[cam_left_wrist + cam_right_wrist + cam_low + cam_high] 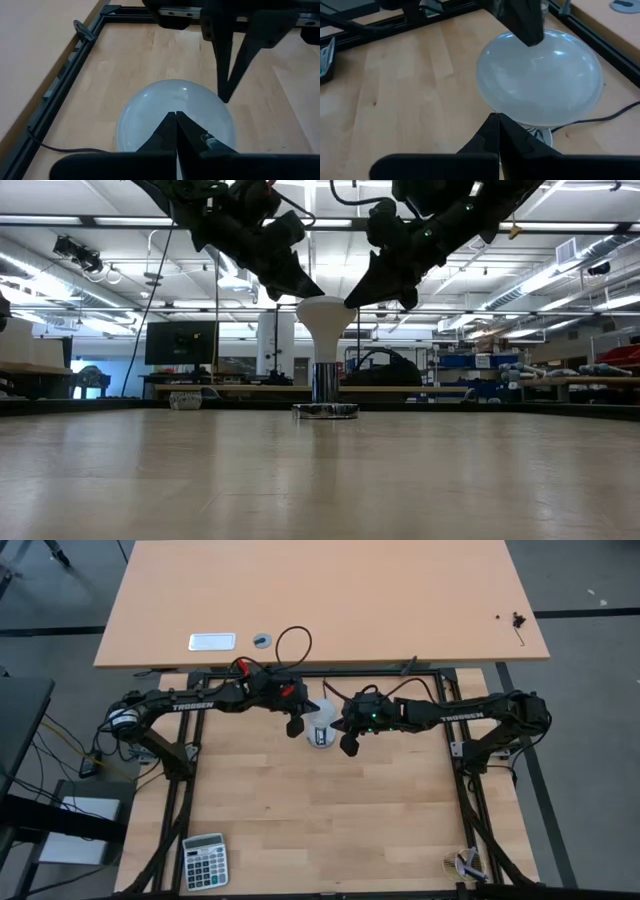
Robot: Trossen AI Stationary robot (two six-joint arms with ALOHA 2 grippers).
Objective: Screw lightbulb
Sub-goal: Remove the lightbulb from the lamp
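Observation:
The white lightbulb stands upright, dome face up, with its narrow base in the silver socket at the table's middle far side. My left gripper is shut and slants down to the dome's left rim. My right gripper is shut and slants down to the dome's right rim. The left wrist view shows the dome just past my left gripper's shut fingers. The right wrist view shows the dome just past my right gripper's shut fingers. My left gripper's shut fingertips stand at the dome's left rim, slanting down from above and from the table's left. I cannot tell whether they touch it. My right gripper's shut fingertips stand at the dome's right rim, slanting down from the table's right. I cannot tell whether they touch it.
A thin black cord runs from the socket over the table. A calculator lies at the near left corner. Black frame rails edge the table. A second table behind holds a white tray and a small disc.

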